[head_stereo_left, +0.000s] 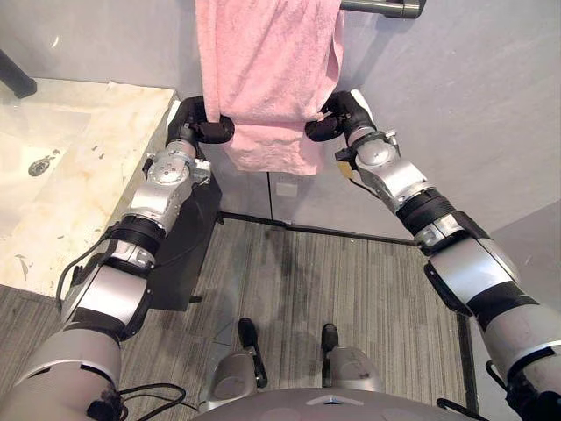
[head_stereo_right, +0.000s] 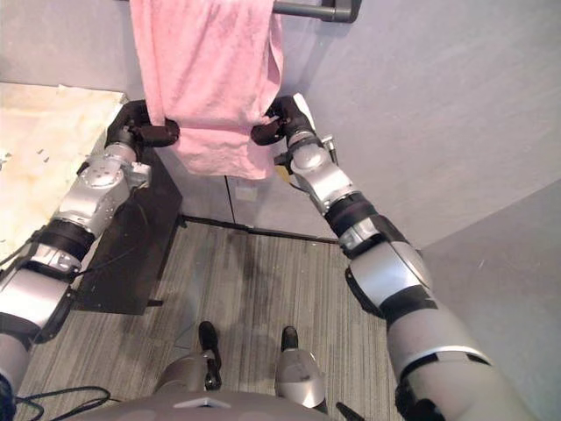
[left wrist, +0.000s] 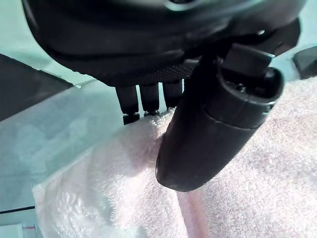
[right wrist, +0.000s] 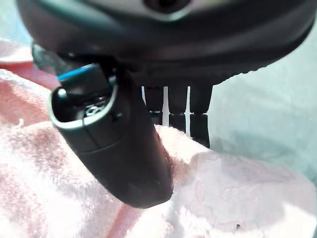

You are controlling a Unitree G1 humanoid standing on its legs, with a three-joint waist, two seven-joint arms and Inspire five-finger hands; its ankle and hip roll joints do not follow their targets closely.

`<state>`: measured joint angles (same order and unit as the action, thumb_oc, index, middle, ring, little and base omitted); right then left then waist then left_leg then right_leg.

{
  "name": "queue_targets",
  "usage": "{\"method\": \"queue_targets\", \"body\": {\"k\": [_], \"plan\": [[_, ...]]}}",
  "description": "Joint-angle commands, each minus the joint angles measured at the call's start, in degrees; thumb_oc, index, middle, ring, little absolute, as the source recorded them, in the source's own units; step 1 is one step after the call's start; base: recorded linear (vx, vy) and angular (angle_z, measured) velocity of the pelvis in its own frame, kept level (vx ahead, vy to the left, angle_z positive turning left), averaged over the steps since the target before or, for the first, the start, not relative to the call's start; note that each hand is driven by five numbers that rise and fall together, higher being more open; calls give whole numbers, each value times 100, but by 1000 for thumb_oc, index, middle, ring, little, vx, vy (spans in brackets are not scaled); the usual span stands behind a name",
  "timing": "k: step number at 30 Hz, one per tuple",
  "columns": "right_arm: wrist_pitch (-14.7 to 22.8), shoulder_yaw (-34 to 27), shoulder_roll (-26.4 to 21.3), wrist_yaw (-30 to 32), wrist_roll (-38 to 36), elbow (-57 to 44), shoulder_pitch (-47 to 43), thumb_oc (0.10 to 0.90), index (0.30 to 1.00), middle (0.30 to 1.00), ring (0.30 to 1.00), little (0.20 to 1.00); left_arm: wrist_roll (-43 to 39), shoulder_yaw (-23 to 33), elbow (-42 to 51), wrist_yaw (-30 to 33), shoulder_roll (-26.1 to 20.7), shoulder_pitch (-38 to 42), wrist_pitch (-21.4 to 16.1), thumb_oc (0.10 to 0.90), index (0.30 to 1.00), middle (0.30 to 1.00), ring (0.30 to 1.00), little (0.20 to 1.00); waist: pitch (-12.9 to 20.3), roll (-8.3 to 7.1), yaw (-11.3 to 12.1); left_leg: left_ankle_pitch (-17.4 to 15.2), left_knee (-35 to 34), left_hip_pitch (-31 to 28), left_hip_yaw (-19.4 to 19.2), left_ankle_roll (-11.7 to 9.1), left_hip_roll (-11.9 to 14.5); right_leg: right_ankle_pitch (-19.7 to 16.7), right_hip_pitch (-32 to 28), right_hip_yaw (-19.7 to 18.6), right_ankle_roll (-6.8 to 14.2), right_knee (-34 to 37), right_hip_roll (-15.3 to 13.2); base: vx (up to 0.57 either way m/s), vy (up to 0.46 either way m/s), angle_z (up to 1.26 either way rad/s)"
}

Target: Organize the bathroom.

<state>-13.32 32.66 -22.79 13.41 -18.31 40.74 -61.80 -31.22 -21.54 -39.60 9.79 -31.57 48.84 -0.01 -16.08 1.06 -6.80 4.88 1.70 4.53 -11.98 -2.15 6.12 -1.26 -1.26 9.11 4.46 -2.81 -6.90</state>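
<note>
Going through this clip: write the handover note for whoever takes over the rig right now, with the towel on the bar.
Left hand: shut on the pink towel, pinching its left edge.
Right hand: shut on the towel's right edge, at the same height.
Towel: draped over the dark wall bar, hanging down in front of the grey wall.
Done: towel is on the bar.
Left: probably straighten it, release both hands, then see to the stained counter at the left.

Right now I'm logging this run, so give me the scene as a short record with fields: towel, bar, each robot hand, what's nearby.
towel: pink towel, draped over the bar, hanging against the grey wall
bar: dark bar at the top of the head views
left robot hand: left robot hand pinching the towel's left edge
right robot hand: right robot hand pinching the towel's right edge
nearby: pale counter to the left
</note>
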Motion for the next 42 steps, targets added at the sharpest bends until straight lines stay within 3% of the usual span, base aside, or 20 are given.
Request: {"method": "queue_targets", "body": {"k": [1,14,15,16,17,27,38,42], "plan": [[90,-155,-1330,620,662,511,-722,400,300,300,300,300,54,854,-447,534,-872,-457,-448,400,300,300,300,300,571,49,120,-455,489,-432,-404,-692,938,396,567,-242,363,-341,-199,0,0,0],[-248,-176,-1443,168,274,683,-486,400,300,300,300,300,68,968,-401,521,-948,-555,-377,400,300,300,300,300,575,39,68,-472,482,-436,-437,-675,913,418,590,-289,348,-348,-199,0,0,0],[-256,-168,-1430,112,194,668,-468,400,300,300,300,300,71,962,-390,520,-952,-549,-369,420,331,331,331,331,569,41,66,-476,482,-432,-441,-671,908,419,595,-291,349,-348,-202,0,0,0],[-257,-162,-1418,84,165,660,-460,511,467,467,467,467,63,953,-386,510,-960,-539,-359,527,491,491,491,491,566,40,66,-477,486,-426,-441,-671,905,419,601,-293,349,-350,-204,-40,-1,-1],[-303,-133,-1393,57,44,553,-441,800,900,900,900,900,65,960,-361,438,-995,-540,-310,800,900,900,900,900,546,40,65,-483,496,-415,-447,-664,894,413,620,-300,349,-360,-208,-42,-6,-1],[-671,-179,-1388,-40,-136,-333,-331,800,900,900,900,900,144,1059,-274,254,-1115,-643,-211,800,900,900,900,900,539,23,-27,-475,463,-460,-571,-652,877,394,623,-386,358,-342,-200,-9,-3,-2],[-833,-417,-1460,-34,-113,-709,-92,800,900,900,900,900,217,1297,-214,184,-1099,-920,-211,800,900,900,900,900,570,44,-84,-509,423,-529,-638,-619,835,393,597,-451,369,-312,-191,-2,-3,-3],[-1046,-428,-1422,-294,124,-816,10,800,900,900,900,900,150,1318,-207,-235,-1012,-1054,-23,800,900,900,900,900,564,62,-88,-516,394,-528,-660,-611,817,377,617,-442,388,-290,-204,-32,6,0]]}}
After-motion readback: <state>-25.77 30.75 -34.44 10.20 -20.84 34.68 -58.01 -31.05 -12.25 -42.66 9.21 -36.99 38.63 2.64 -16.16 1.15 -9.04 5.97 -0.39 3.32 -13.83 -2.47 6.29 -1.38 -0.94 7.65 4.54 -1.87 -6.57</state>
